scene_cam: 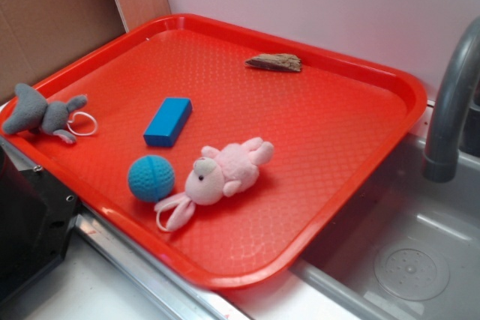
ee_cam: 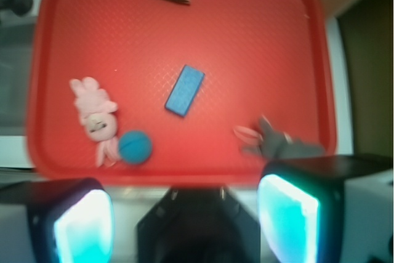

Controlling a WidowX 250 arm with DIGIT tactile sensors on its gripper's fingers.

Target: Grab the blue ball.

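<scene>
Approach step was judged barely begun: gripper point(ee_cam: 184, 214) was held wide open and empty above the tray's point(ee_cam: 184, 173) near edge, descent over blue ball point(ee_cam: 135, 146) beside pink plush point(ee_cam: 95, 117) being needed.

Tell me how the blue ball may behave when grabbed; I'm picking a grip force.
The blue ball is round and sits on a flat red tray, so a nudge would probably roll it. Its knitted-looking surface suggests it is soft, light and not slippery. The pink plush touching it may block rolling that way.
</scene>
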